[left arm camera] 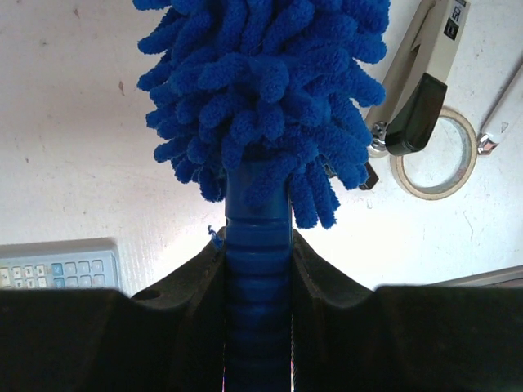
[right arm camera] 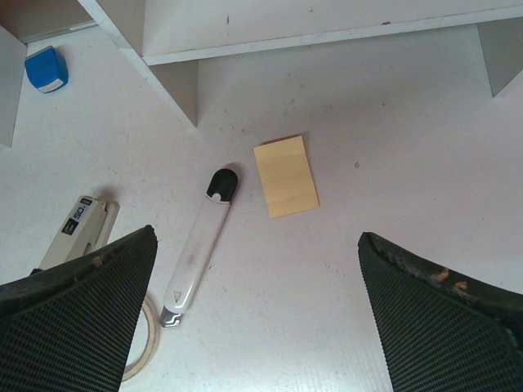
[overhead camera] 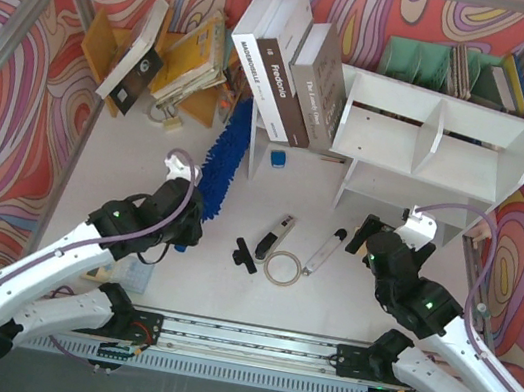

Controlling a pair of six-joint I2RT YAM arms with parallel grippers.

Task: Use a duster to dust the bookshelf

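Duster handle sits clamped between the left gripper's jaws, its shaggy blue head stretching across the table toward the leaning books. The right gripper hangs wide open above a yellow notepad, near the white bookshelf.

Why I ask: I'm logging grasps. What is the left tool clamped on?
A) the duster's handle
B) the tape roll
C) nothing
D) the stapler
A: the left wrist view shows the left tool shut around the duster at its ribbed blue handle.
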